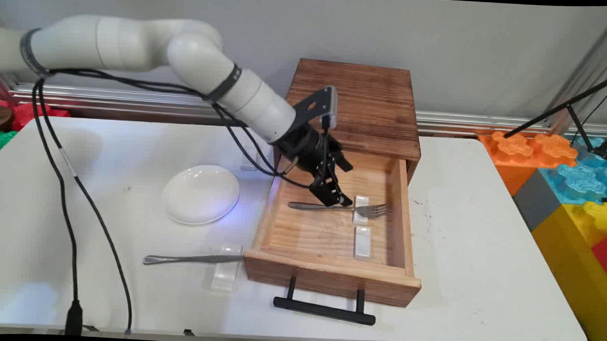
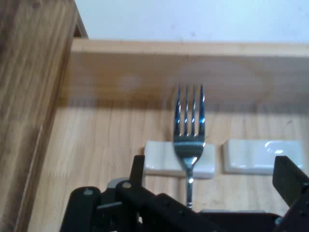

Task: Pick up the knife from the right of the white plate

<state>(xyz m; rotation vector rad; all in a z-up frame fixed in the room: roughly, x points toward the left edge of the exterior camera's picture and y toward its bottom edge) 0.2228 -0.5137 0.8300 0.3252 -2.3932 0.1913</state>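
Note:
A silver fork (image 1: 342,207) lies inside the pulled-out wooden drawer (image 1: 402,214), its neck resting on a small white rest (image 1: 361,203) and its tines pointing toward the drawer's right wall. My gripper (image 1: 339,183) hangs open just over the fork's handle, inside the drawer. In the hand view the fork (image 2: 189,125) runs up between my two fingers, with the gripper (image 2: 213,172) spread wide on either side of the handle and not touching it. A second white rest (image 2: 263,155) lies beside the first rest (image 2: 164,159).
The drawer belongs to a wooden cabinet (image 1: 354,99) at the back; its black handle (image 1: 324,310) sticks out toward the near edge. The second white rest (image 1: 362,241) lies nearer the drawer's front. A white plate (image 1: 200,193) and a silver utensil (image 1: 189,259) on a clear rest (image 1: 226,274) lie to the left. Coloured blocks (image 1: 566,174) stand at the right.

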